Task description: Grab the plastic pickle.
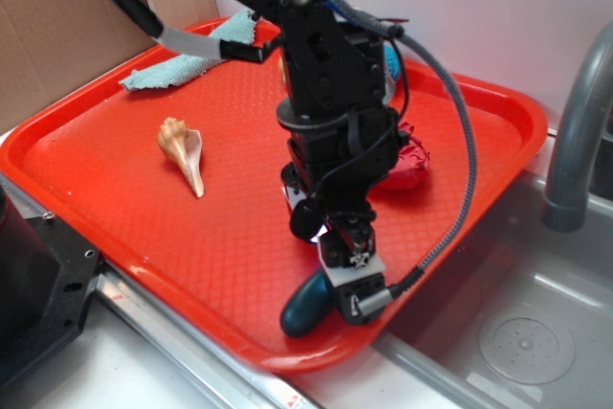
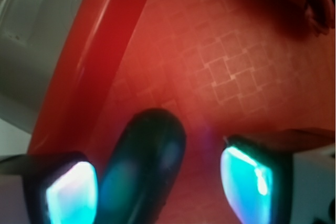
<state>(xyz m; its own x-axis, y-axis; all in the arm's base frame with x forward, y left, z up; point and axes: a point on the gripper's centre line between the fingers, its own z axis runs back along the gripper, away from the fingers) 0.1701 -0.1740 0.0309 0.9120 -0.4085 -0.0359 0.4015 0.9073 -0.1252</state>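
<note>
Now the gripper is open, with its fingers on both sides of the plastic pickle, which lies near the tray rim; as it sits closer to the left finger, closing could push this smooth capsule sideways or let it slip out.

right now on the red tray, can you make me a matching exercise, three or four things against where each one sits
Things:
1. plastic pickle
2. seashell
3. light blue cloth
4. gripper

Places:
A. far corner of the tray, by the cardboard
B. near edge of the tray, next to the sink
C. lowered over the pickle, a finger on either side
D. open middle-left of the tray

Pairs: 1-B, 2-D, 3-A, 4-C
</note>
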